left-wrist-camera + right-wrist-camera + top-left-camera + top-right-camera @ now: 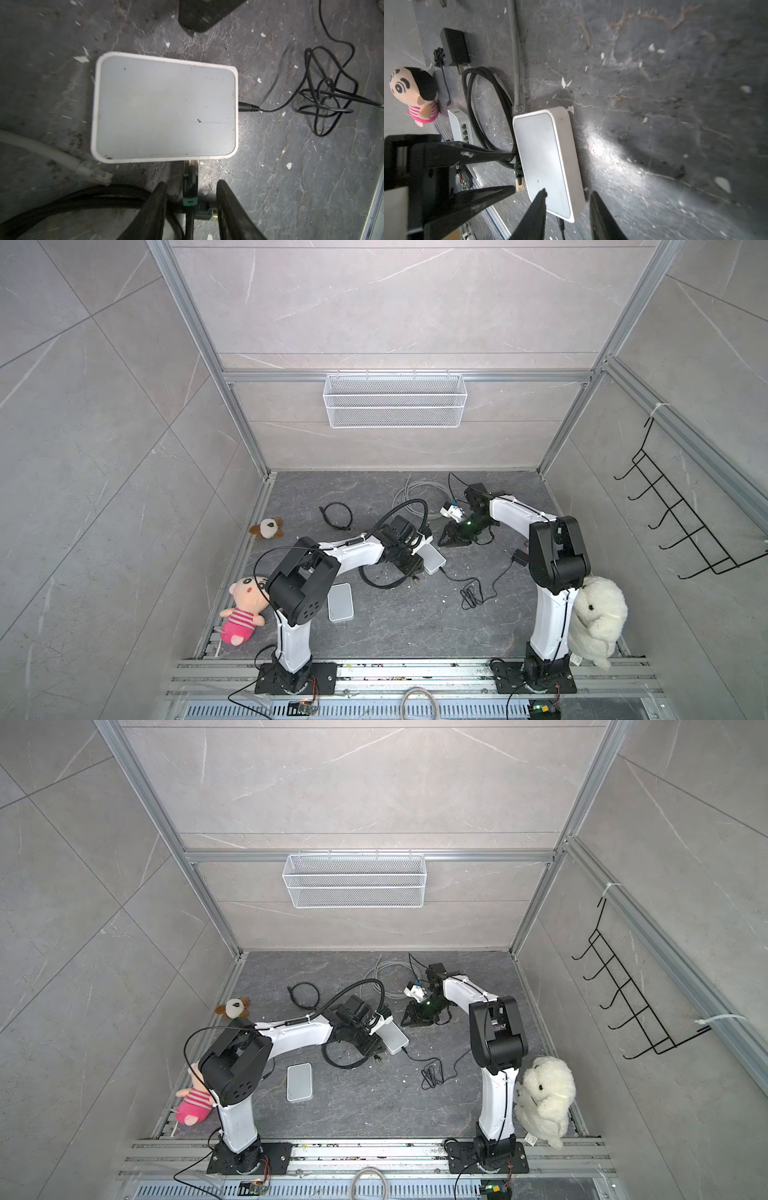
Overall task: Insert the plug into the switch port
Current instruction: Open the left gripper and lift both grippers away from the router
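The left fingers (160, 199) are standing spread on either side of the black, green-booted plug (192, 176), with a gap showing on each side, so nothing is pinching it. The plug is sitting with its clear tip at the long side wall of the white switch (164, 108), near the end where the power lead (249, 108) is entering; whether it is latching in a port or only resting at the mouth cannot be told. The right fingers (537, 209) are spread too, 1 tip hanging over the switch's top face and the other beside its edge, and contact cannot be told. The main risk, as I am judging it, is a half-seated plug: its stiff black cable (72, 199) is probably pushing sideways and could be working it back out. The switch looks light and is lying loose on the table (291, 176), so any further push could be sliding it rather than seating the plug. A retreating finger could also be snagging the boot, and the grey cable (41, 149) is lying just beside.
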You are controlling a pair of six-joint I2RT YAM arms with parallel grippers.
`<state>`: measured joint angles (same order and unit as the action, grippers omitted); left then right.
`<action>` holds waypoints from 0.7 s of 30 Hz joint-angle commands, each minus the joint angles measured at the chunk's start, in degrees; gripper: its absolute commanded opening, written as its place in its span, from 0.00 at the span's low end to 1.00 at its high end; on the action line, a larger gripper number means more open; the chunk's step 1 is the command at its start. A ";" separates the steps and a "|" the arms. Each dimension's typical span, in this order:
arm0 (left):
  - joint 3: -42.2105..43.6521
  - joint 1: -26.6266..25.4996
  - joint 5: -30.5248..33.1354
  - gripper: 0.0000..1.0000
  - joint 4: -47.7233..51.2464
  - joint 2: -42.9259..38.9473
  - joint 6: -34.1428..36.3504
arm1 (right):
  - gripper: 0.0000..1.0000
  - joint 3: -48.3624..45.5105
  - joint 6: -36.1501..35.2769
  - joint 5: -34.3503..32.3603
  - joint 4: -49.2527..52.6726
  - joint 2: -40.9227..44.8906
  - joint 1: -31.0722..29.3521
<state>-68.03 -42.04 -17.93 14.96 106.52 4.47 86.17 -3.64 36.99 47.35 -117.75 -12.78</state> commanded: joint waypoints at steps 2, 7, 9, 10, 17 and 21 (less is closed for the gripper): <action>-1.32 2.66 2.37 0.48 -0.75 -4.95 -3.87 | 0.38 -0.10 3.40 -0.61 -0.34 1.99 -0.46; -7.01 7.32 20.35 0.48 3.26 -4.76 -8.61 | 0.38 -4.30 7.44 0.83 -5.95 5.90 -0.50; -8.49 10.50 23.45 0.46 5.63 -3.97 -5.90 | 0.37 -5.77 8.20 1.07 -7.08 7.17 -0.59; -8.99 12.34 25.06 0.46 6.59 -3.50 -4.47 | 0.37 -6.48 8.45 1.06 -7.35 7.67 -0.67; -12.30 22.98 26.07 0.46 11.98 0.08 8.55 | 0.37 -9.07 9.13 0.71 -8.07 9.35 -1.62; -12.58 26.87 24.81 0.46 14.00 2.81 18.64 | 0.37 -8.75 9.35 0.62 -7.65 9.04 -2.17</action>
<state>-79.20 -16.25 6.94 24.82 107.57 13.10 77.80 4.84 37.32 40.03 -109.89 -14.37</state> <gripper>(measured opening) 0.462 0.373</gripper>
